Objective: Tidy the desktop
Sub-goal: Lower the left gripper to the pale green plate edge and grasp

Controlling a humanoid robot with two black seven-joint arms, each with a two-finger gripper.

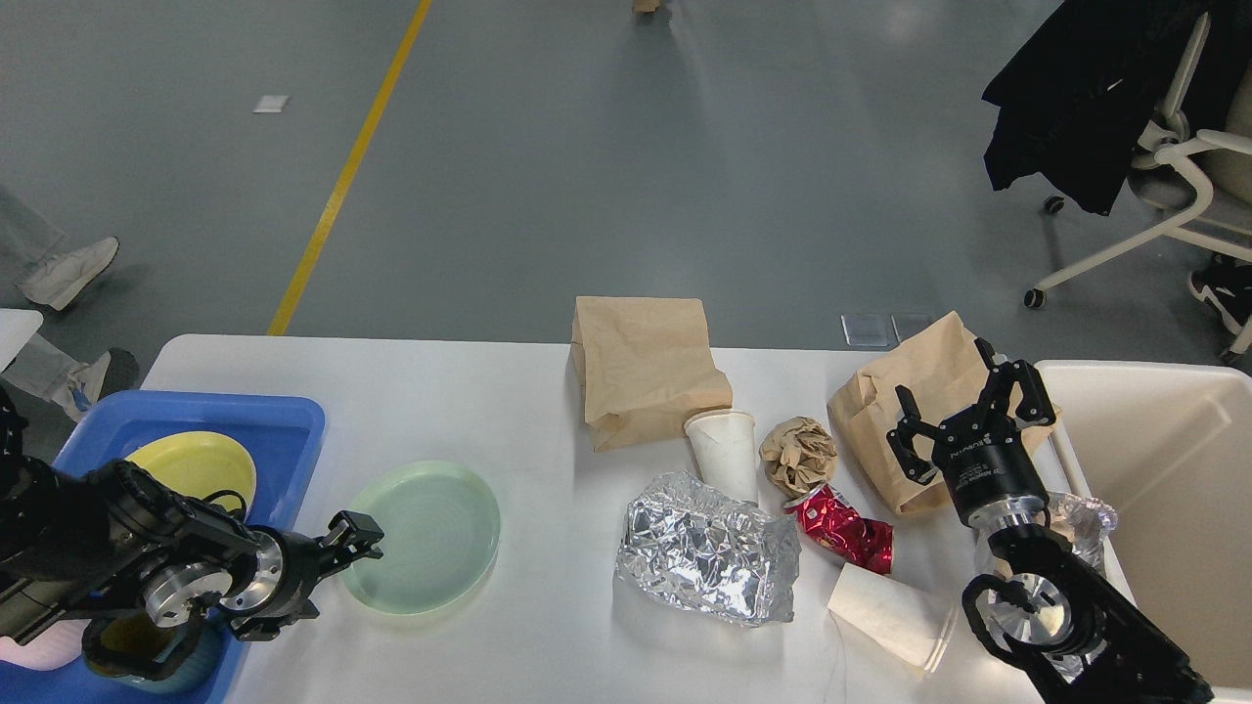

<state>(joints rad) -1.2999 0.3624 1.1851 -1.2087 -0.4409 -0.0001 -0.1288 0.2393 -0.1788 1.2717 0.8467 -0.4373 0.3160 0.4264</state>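
Note:
The white desktop [469, 391] holds a pale green plate [425, 533] at the left. Rubbish lies at the right: two brown paper bags [646, 367] [919, 391], a paper cup [726, 455] on its side, a crumpled paper ball [797, 452], a crushed red can [846, 533], crumpled foil [704, 557] and another paper cup lying on its side [890, 614]. My left gripper [328, 577] is open, low at the green plate's left rim. My right gripper [963, 411] is open and empty, raised over the right bag.
A blue tray [245, 406] at the left edge holds a yellow plate [196, 460] and mugs mostly hidden by my left arm. A cream bin [1164, 469] stands at the right, with clear plastic [1076, 518] beside it. An office chair [1184, 176] is beyond.

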